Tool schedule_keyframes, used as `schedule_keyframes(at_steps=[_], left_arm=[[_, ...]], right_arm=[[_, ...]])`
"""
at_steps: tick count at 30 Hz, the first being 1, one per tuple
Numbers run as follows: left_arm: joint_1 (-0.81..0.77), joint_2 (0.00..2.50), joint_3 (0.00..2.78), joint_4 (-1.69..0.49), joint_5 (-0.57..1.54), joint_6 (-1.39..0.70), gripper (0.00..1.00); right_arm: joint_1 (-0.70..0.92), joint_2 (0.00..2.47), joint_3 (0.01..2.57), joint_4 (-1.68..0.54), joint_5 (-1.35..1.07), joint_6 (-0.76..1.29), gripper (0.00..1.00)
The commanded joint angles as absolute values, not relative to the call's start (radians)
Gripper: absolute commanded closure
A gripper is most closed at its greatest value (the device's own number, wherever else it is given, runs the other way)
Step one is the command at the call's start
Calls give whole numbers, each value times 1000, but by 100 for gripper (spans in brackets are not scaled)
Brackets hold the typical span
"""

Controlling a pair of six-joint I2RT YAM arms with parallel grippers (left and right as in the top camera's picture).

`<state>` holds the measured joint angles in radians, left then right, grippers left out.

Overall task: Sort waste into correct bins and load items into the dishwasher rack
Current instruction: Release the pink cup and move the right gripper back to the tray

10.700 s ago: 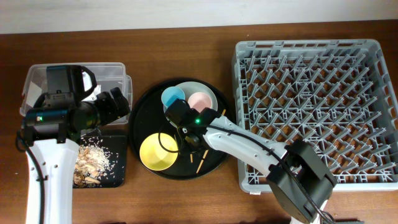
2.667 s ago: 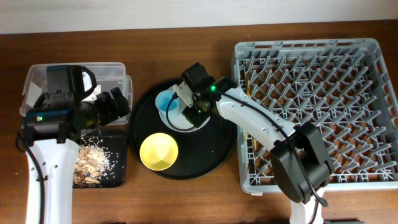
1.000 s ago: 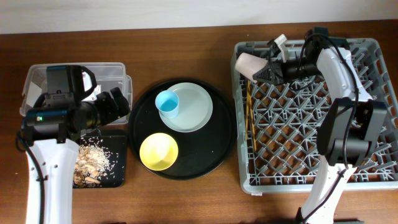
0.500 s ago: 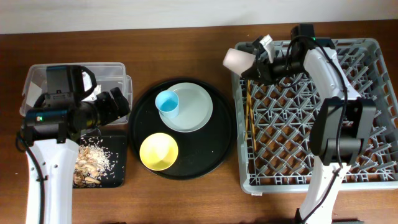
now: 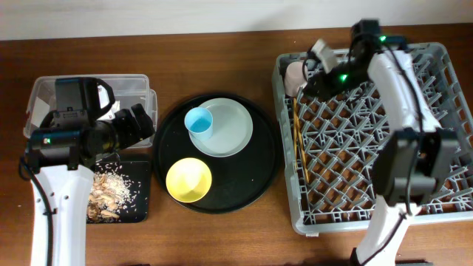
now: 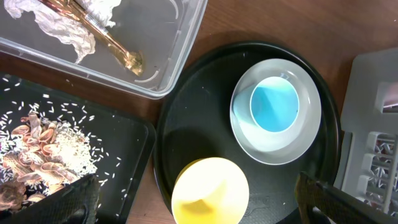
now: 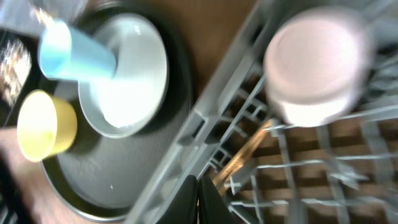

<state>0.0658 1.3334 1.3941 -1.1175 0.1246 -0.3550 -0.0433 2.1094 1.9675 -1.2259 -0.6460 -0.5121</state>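
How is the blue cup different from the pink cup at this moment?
The blue cup stands on the plate in the round tray; the pink cup sits in a corner of the rack. The blue cup is upright with its mouth up; the pink cup seems turned over, base showing, though the close view is blurred. One is light blue, the other pale pink. Both are small plain cups of similar size.

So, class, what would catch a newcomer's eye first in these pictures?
The big grey dishwasher rack fills the right side, with a pink cup in its far left corner. In the middle, a round black tray carries a bright yellow bowl and a light-blue cup on a pale plate.
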Motion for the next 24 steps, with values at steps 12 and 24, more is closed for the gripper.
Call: schedule_keyframes(at_steps=[12, 24], left_arm=[[68, 1329, 1400, -1117, 135, -343, 1], [68, 1329, 1400, -1117, 135, -343, 1]], right_arm=[[360, 1903, 1627, -1322, -47, 159, 44], [360, 1903, 1513, -1187, -163, 159, 91]])
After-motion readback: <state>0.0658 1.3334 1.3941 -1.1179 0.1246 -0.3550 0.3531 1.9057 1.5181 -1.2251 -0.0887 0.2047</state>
